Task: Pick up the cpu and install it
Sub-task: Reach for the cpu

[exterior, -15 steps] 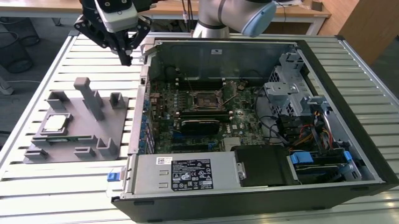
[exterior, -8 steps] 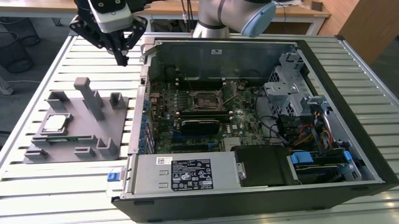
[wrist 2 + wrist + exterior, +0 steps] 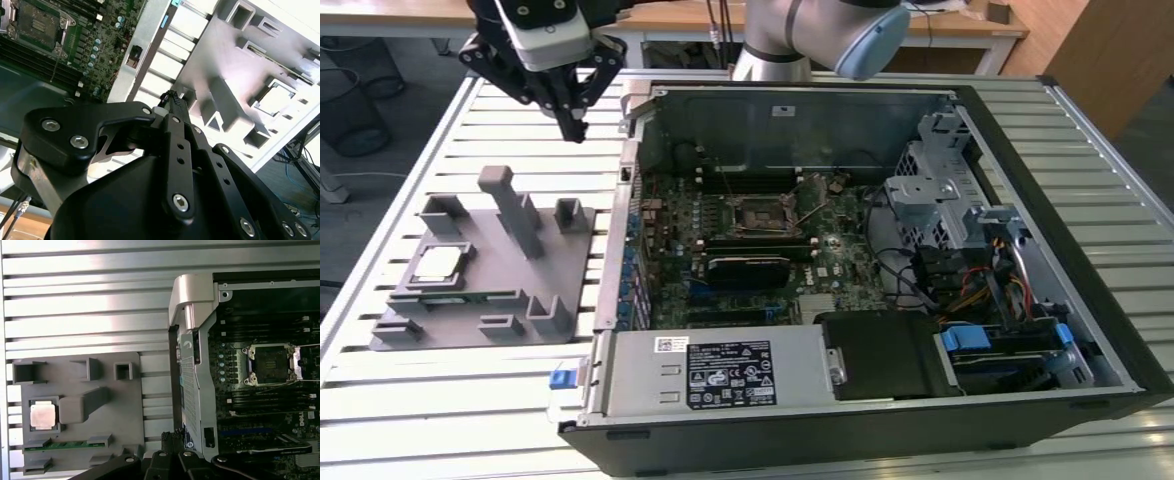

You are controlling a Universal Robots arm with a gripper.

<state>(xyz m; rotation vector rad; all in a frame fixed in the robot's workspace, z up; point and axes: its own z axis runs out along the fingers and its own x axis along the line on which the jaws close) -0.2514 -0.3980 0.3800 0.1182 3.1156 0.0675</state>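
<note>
The cpu [image 3: 438,264], a small square chip with a shiny silver top, lies flat in a recess of the grey plastic tray [image 3: 467,310] at the exterior view's left; both wrist views show it too, cpu [image 3: 42,416], cpu [image 3: 274,100]. My gripper [image 3: 572,128] hangs high above the slatted table, beyond the tray's far end and next to the computer case's corner, well apart from the cpu. Its black fingers [image 3: 172,100] meet at the tips with nothing between them. The open motherboard socket [image 3: 761,215] sits inside the case; socket [image 3: 270,364].
The open computer case [image 3: 881,250] lies on its side at the exterior view's right, with its metal wall [image 3: 192,340] between tray and motherboard. Upright posts [image 3: 514,210] rise from the tray. A memory stick [image 3: 65,445] lies in a tray slot.
</note>
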